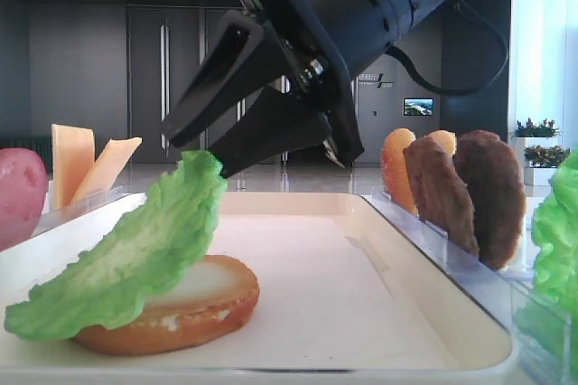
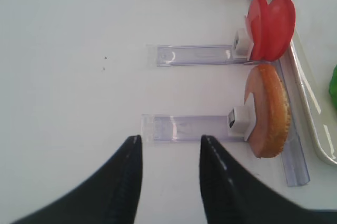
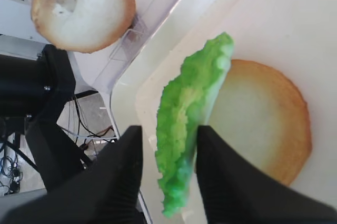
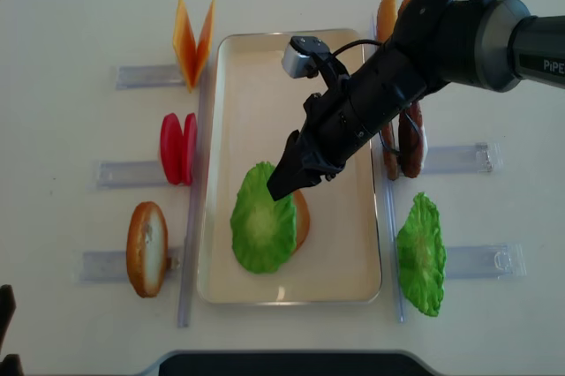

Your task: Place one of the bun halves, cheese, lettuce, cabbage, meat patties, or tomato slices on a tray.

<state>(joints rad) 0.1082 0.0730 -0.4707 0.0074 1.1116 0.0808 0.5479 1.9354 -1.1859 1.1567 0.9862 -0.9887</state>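
Landmark: the tray [image 4: 357, 244], cream-white, in the middle of the surface [image 4: 71, 5].
Lettuce: a green leaf [image 4: 262, 228] lies inside the tray, draped over a bun half [image 1: 194, 308]; its upper edge rides high and leans toward my fingers.
Right claw: mine [image 4: 281, 184], above the tray just over the leaf's raised edge; in the wrist view the fingers stand apart with the leaf's edge between them, and I cannot tell whether a pad touches it. I would call it a release, not a grip.
Left claw: the other one [image 2: 169, 182], off the tray's left side, hanging over bare surface near a racked bun half [image 2: 268, 111]; its fingers show a gap and hold nothing.
Step in hand: letting the lettuce settle on the bun.
How to do it well: spread both fingers clear of the ruffled edge before lifting, then rise straight up so the leaf is not dragged off the bun or over the tray's rim.
Risk: the floppy leaf may cling to one finger.
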